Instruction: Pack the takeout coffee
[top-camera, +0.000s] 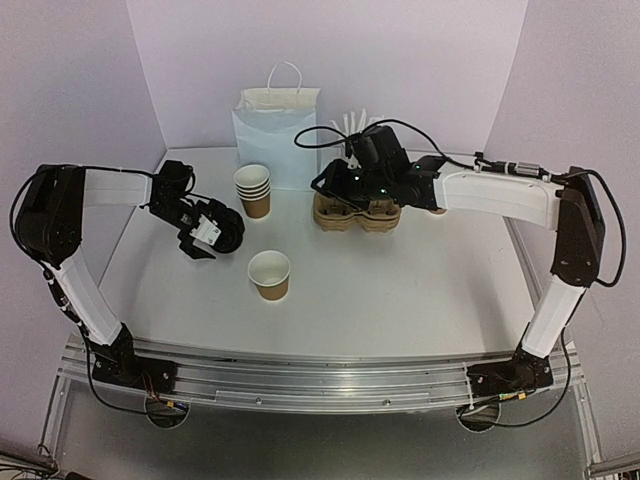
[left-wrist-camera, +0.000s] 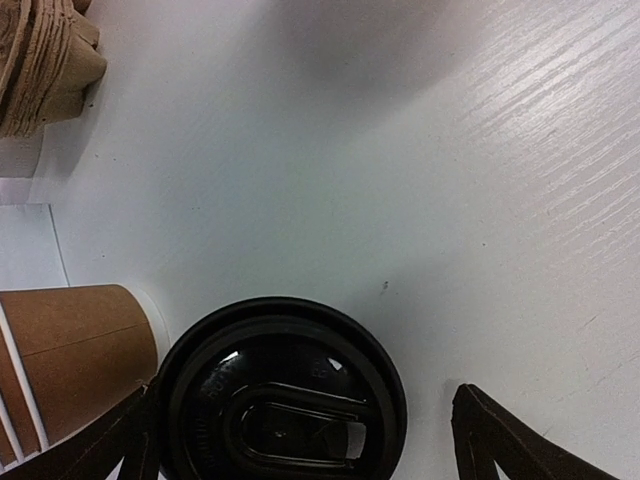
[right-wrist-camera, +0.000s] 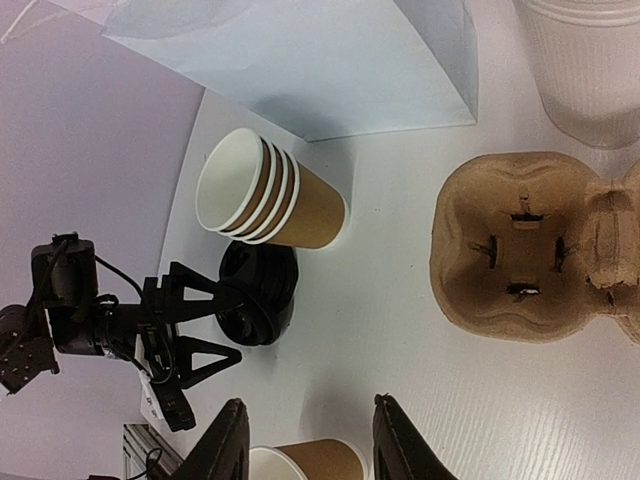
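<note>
A stack of black lids (top-camera: 230, 228) lies on the white table left of centre. My left gripper (top-camera: 218, 236) is open around the top lid (left-wrist-camera: 280, 390); its left finger is at the lid's edge and its right finger (left-wrist-camera: 510, 440) stands apart from it. Brown cups (top-camera: 253, 190) are stacked behind the lids. A single brown cup (top-camera: 269, 274) stands upright in front. My right gripper (top-camera: 330, 188) hovers open and empty beside the tan carrier (top-camera: 357, 212). The right wrist view shows that gripper (right-wrist-camera: 310, 403), the carrier (right-wrist-camera: 520, 250), the cup stack (right-wrist-camera: 270, 195) and the lids (right-wrist-camera: 258, 295).
A white handled paper bag (top-camera: 275, 130) stands at the back wall. A white cup of white sticks (top-camera: 352, 125) stands behind the carrier and under the right arm. Lilac walls close off the back and both sides.
</note>
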